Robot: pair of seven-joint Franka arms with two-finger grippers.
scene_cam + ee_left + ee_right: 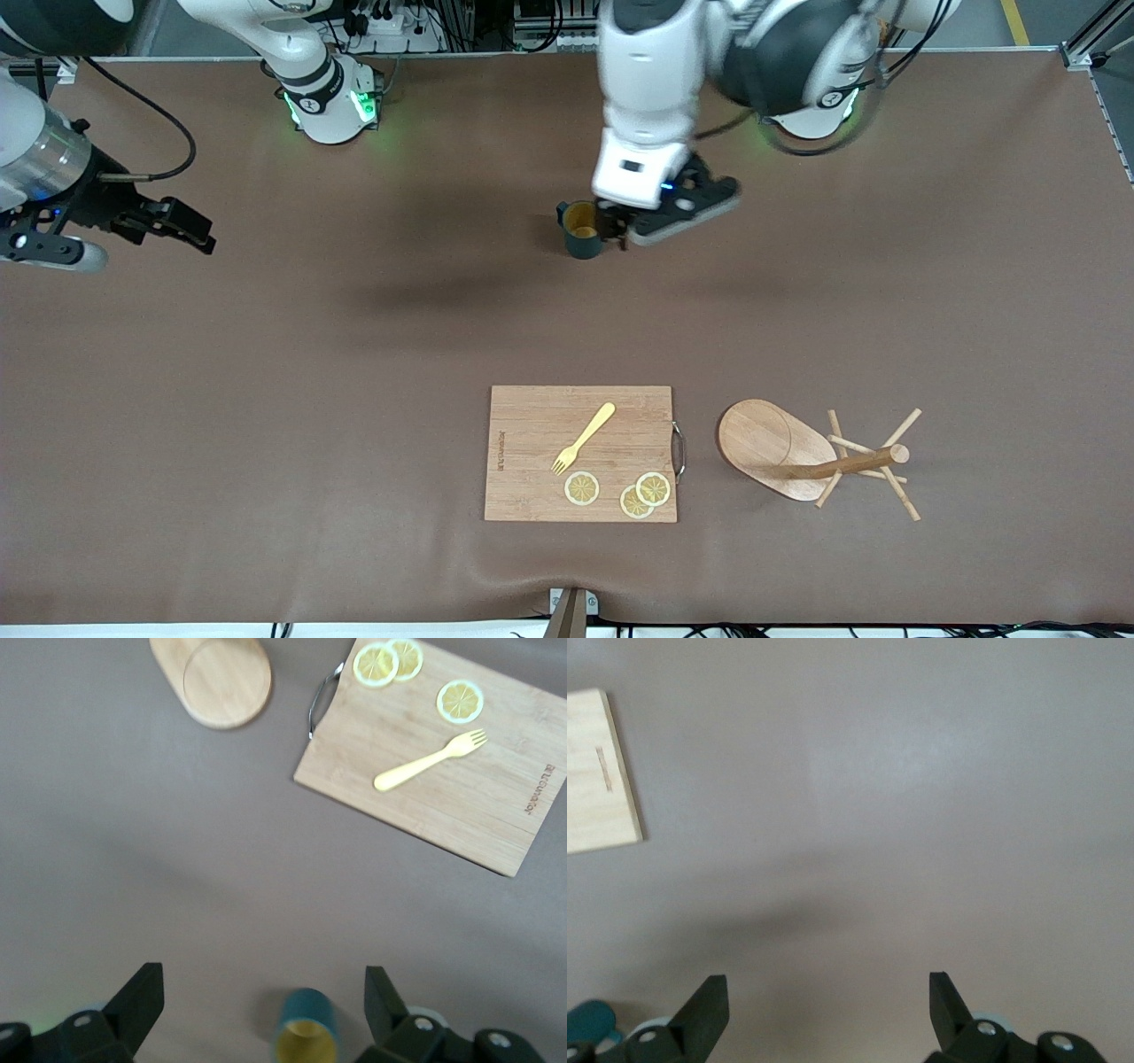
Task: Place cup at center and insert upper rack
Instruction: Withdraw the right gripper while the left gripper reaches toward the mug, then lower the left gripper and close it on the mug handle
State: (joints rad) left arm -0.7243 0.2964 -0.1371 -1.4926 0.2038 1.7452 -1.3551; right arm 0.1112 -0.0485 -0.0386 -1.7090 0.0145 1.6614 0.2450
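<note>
**Left claw spread wide above the cup**

A cutting board (580, 454) with a fork (584, 437) and lemon slices (619, 492) lies near the front camera; beside it, toward the left arm's end, the upper rack (802, 454) stands upright. The left claw (631, 229) hangs high, fingers spread, the cup (582, 229) upright on the surface below them, untouched. The right claw (182, 226) waits released over bare surface (266, 399).

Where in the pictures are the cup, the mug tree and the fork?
cup (584, 232): front view, on its yellowish inside.
mug tree (762, 440): front view, on its oval base.
fork (585, 437): front view, on its handle, on the cutting board.
</note>
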